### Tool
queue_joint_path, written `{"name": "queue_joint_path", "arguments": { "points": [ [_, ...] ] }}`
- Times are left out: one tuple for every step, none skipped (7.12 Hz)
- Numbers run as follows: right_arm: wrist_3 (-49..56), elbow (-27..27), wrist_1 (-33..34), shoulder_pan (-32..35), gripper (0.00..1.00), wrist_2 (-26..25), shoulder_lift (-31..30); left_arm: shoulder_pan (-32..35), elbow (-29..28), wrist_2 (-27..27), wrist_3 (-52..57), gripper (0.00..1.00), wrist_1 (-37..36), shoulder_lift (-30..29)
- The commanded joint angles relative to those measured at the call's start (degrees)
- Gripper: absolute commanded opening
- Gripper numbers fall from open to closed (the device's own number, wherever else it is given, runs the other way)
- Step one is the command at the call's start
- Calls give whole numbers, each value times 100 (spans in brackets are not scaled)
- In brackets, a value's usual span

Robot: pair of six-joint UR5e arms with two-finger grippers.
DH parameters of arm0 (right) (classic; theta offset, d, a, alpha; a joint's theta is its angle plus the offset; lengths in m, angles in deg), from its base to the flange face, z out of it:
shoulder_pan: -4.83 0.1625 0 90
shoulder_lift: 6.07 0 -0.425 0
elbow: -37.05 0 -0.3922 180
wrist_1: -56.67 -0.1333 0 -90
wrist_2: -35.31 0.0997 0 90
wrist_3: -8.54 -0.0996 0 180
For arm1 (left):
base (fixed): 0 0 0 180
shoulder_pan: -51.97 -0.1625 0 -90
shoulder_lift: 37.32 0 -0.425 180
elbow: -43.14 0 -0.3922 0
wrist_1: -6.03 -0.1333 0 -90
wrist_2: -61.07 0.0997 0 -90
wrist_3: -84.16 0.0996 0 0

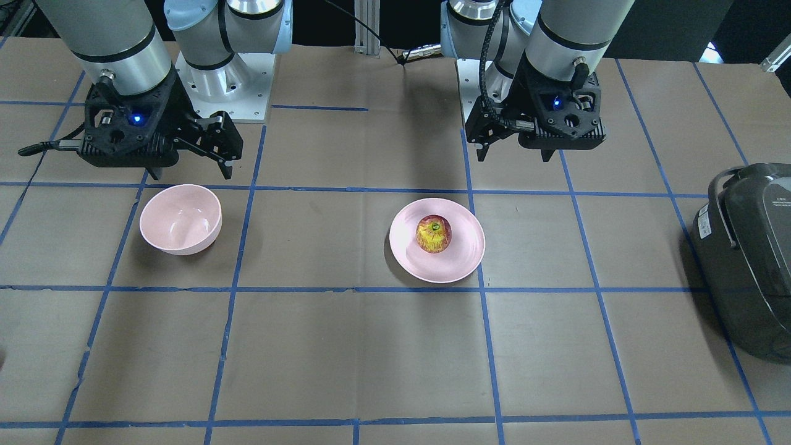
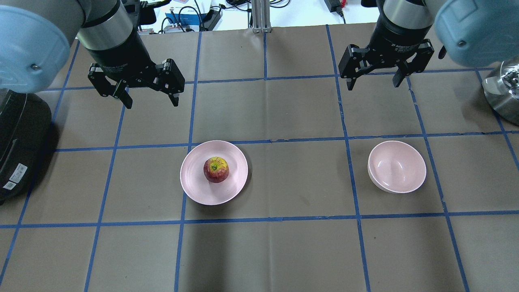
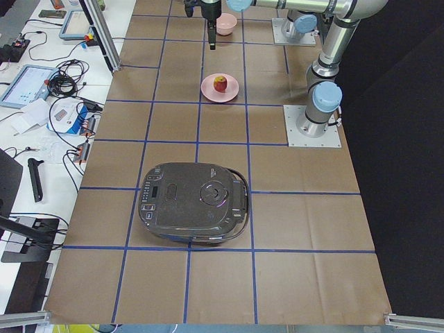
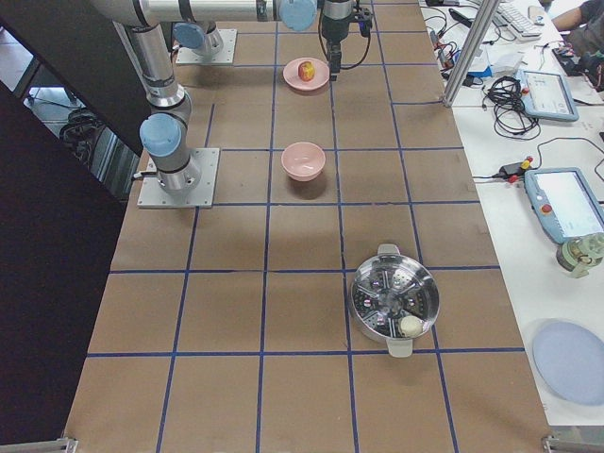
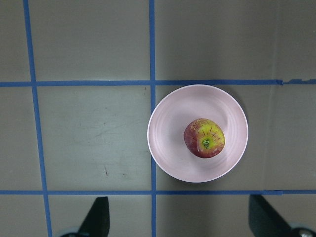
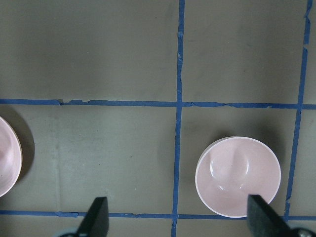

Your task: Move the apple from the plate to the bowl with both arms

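Observation:
The red-and-yellow apple [image 2: 216, 169] sits stem up on the flat pink plate [image 2: 194, 182], left of the table's middle in the overhead view. The deep pink bowl [image 2: 397, 166] stands empty to the right. My left gripper [image 2: 152, 103] is open and empty, hovering above the table beyond the plate. My right gripper [image 2: 372, 86] is open and empty, hovering beyond the bowl. The left wrist view shows the apple [image 5: 204, 138] on the plate [image 5: 170, 143], ahead of the spread fingers. The right wrist view shows the bowl [image 6: 238, 177].
A black rice cooker [image 2: 16, 142] stands at the table's left end. A steel pot [image 2: 502, 89] stands at the right end. Blue tape lines grid the brown table. The plate's edge [image 6: 7, 158] shows at the left of the right wrist view.

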Motion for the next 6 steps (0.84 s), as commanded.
{"name": "queue_joint_path", "arguments": {
  "points": [
    [0, 3, -4, -4, 100, 1, -3, 0, -5, -12, 0, 100, -4, 0],
    [0, 3, -4, -13, 100, -7, 6, 0, -5, -12, 0, 100, -4, 0],
    [0, 3, -4, -13, 100, -7, 6, 0, -5, -3, 0, 100, -4, 0],
    [-9, 3, -13, -4, 100, -16, -3, 0, -5, -29, 0, 100, -4, 0],
    [0, 11, -13, -22, 100, -25, 15, 9, -5, -47, 17, 100, 14, 9],
    [0, 20, -4, -22, 100, -25, 24, 9, -5, -82, -9, 100, 58, 18]
  ]
}}
